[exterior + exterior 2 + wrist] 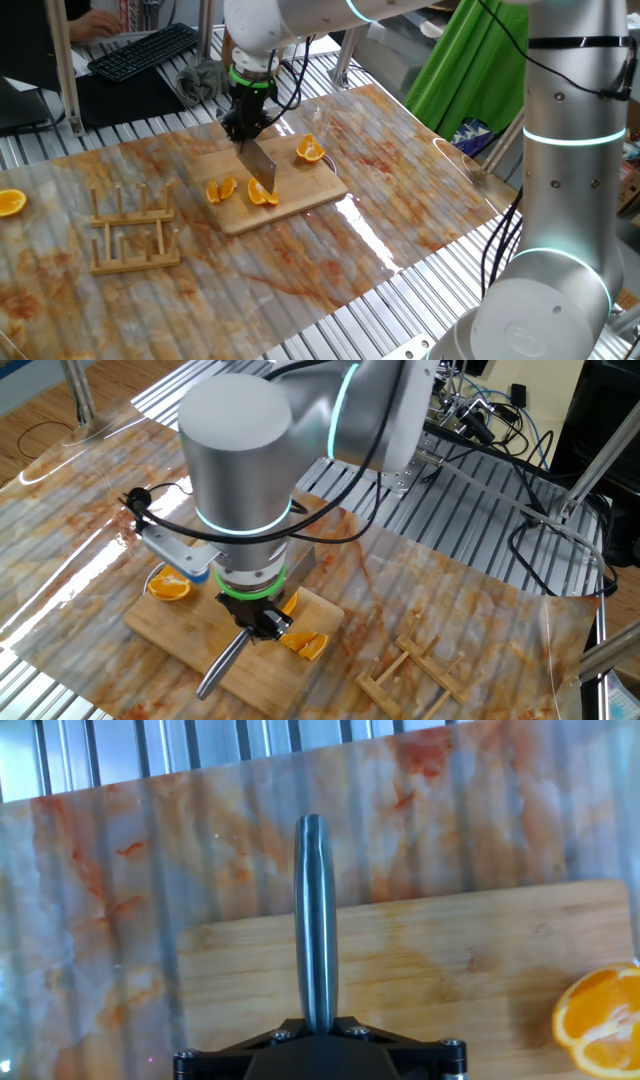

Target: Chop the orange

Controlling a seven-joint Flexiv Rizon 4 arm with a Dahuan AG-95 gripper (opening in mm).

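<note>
The orange lies cut into thin wedges on the wooden board [300, 195]: one pair [222, 190] to the left and another [263, 196] right under the knife blade [260, 165]. The wedges [305, 645] also show beside the arm in the other fixed view. My gripper [245, 125] hangs over the board's middle, shut on the knife's steel handle [315, 920]. The blade slants down to the nearer wedges; whether it touches them I cannot tell. In the hand view my gripper [315, 1032] clamps the handle's base, and the wedges are hidden.
A rounder orange half [310, 150] sits on the board's far right part, seen too in the hand view [600, 1020]. Another orange half [10, 202] lies at the table's left edge. A wooden rack [135, 230] stands left of the board. Metal slats [330, 320] border the mat.
</note>
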